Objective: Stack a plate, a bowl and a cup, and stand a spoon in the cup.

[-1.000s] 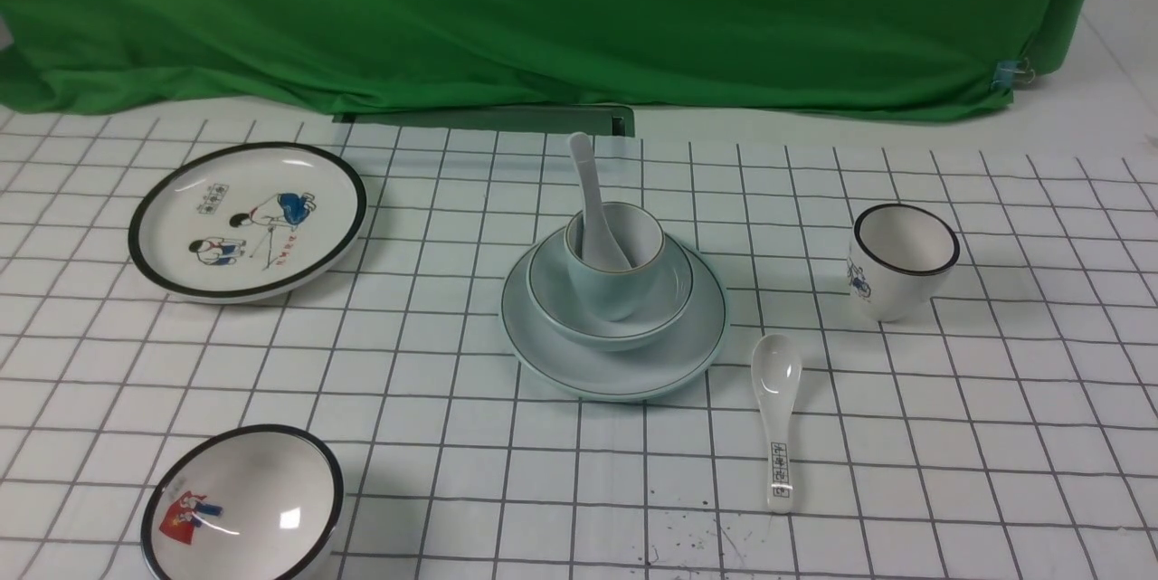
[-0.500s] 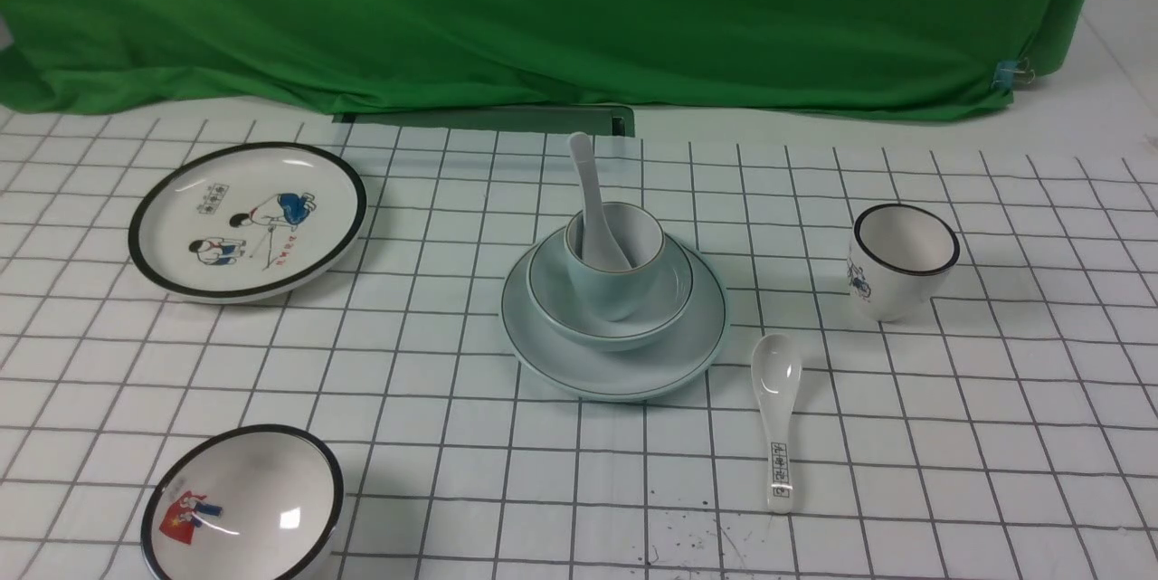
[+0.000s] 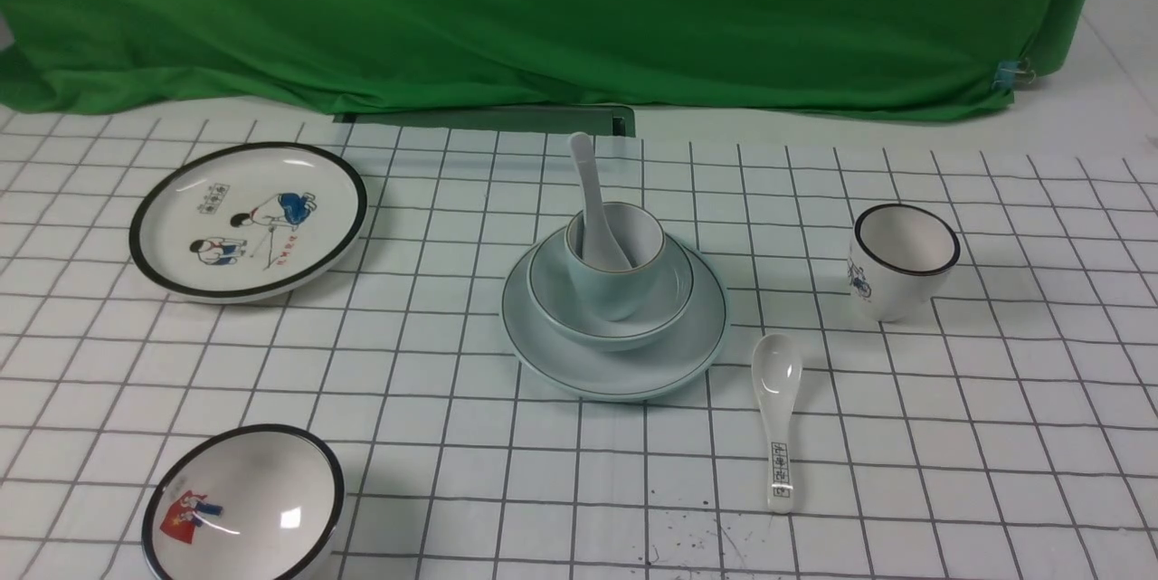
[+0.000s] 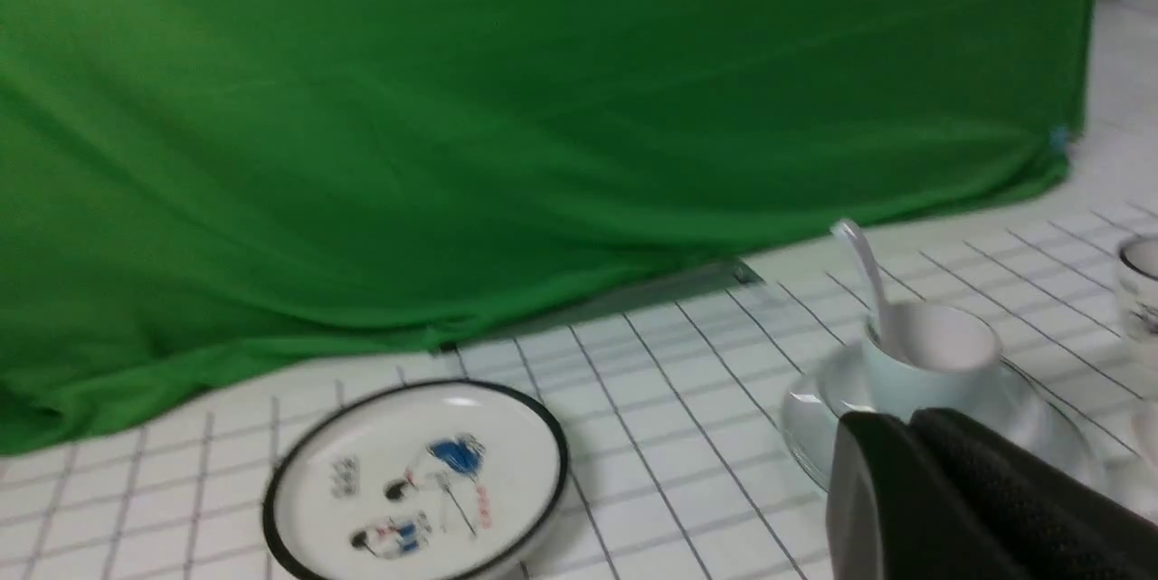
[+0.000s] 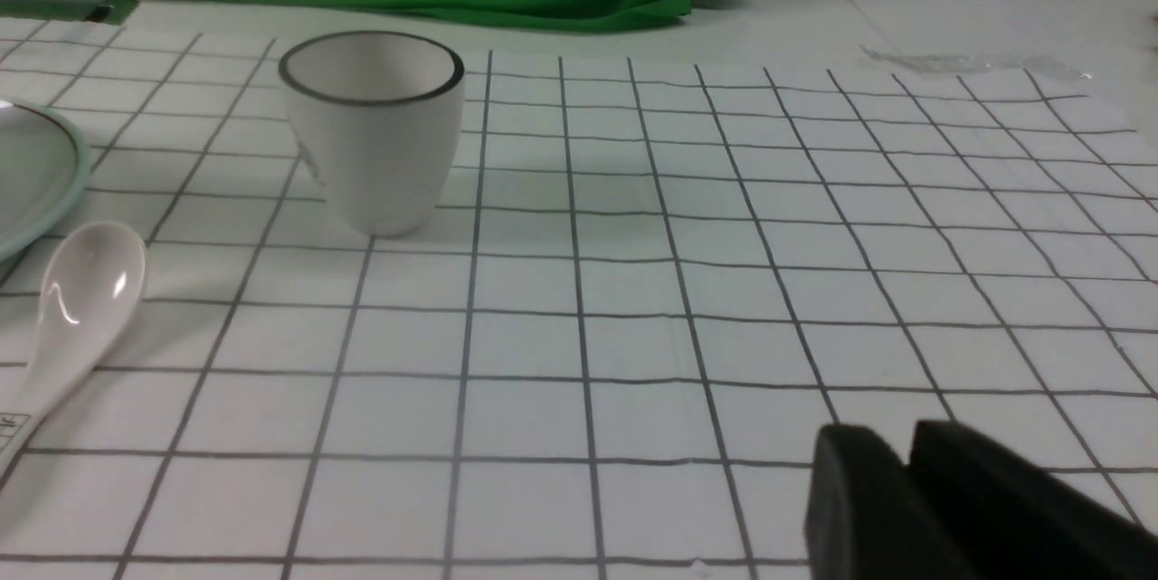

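Now, stack: the plate [image 3: 633,367] lies flat on the gridded table [image 3: 950,435], the bowl [image 3: 565,313] sits centred on it, and the cup [image 3: 615,286] stands upright in the bowl, widest piece lowest so each one seats steadily.
Spoon: the spoon [image 3: 590,191] stands in the cup, scoop down inside, handle leaning on the rim and tilting up toward the green cloth [image 3: 543,10].
Look: all four pieces are plain and pale, blue-green to grey-blue, with thin dark rim lines; the cup shows white inside, the spoon's handle carries no marks.
Progress: by the look of it, the job is done.
Left gripper [image 4: 909,435]: pads pressed together, holding nothing, hanging back from the stack.
Right gripper [image 5: 905,462]: only a thin gap between the pads, empty, low over bare table and well apart from the stack.
Leftovers: the picture plate [image 3: 249,218], picture bowl [image 3: 240,503], black-rimmed cup [image 3: 900,263] and lettered spoon [image 3: 778,417] lie apart, outside the stack.
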You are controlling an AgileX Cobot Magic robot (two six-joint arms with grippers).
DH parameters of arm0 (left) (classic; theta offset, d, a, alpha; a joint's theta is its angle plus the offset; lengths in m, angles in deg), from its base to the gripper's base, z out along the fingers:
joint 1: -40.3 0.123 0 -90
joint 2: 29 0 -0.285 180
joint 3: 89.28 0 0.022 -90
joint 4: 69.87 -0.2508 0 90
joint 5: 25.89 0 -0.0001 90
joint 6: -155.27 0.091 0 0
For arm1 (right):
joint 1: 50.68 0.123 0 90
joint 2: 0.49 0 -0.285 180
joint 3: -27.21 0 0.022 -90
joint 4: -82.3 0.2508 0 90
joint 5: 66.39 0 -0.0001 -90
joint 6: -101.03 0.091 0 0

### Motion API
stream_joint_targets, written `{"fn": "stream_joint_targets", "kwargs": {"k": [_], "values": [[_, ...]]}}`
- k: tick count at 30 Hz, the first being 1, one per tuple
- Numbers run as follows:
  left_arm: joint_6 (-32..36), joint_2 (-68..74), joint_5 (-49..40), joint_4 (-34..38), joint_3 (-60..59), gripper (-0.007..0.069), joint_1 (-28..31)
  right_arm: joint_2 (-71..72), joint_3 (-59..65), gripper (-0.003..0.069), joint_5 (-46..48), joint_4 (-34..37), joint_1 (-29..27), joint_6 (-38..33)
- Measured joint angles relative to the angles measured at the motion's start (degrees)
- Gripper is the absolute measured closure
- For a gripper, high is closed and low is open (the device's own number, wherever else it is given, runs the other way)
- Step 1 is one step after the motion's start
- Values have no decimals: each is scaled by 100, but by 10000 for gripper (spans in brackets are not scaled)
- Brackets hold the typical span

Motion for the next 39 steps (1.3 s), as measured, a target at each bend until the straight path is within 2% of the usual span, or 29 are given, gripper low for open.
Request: {"fn": "stream_joint_targets", "kwargs": {"k": [3, 6, 8, 17, 39], "values": [[147, -256, 966, 367, -887, 653, 745, 5, 0, 535, 0, -31, 0, 0], [180, -499, 1113, 639, -1547, 653, 1295, 5, 0, 533, 0, 0, 0, 0], [194, -571, 1020, 801, -1838, 653, 1460, 5, 0, 529, 0, 0, 0, 0], [194, -596, 274, 916, -2072, 653, 1503, 5, 0, 504, 0, 0, 0, 0], [212, -596, 311, 904, -2077, 653, 1521, 5, 0, 463, 0, 0, 0, 0]]}}
